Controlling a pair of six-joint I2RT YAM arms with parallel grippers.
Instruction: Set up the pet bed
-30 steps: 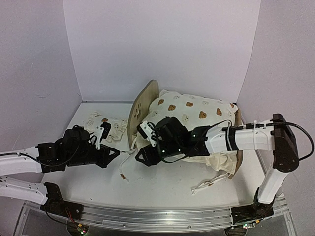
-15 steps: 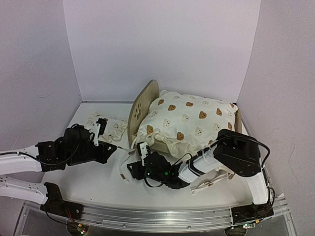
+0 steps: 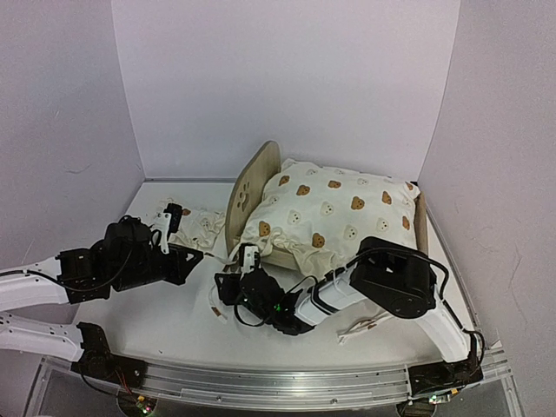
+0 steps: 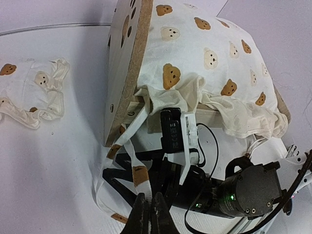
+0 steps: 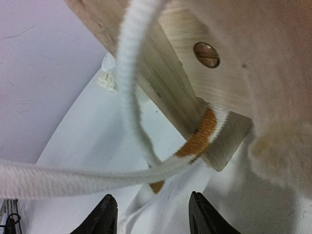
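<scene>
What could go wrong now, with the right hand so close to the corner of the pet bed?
1. A cushion tie loops across the open right hand; it may catch a finger and drag the cushion off the pet bed.
2. The left hand points at the same corner, so the arms might collide.

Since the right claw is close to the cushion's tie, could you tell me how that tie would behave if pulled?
Probably floppy: the tie droops in a loose loop past the pet bed's corner. Likely light, narrow fabric, so it could twist or slip out of the right claw, now open.
</scene>
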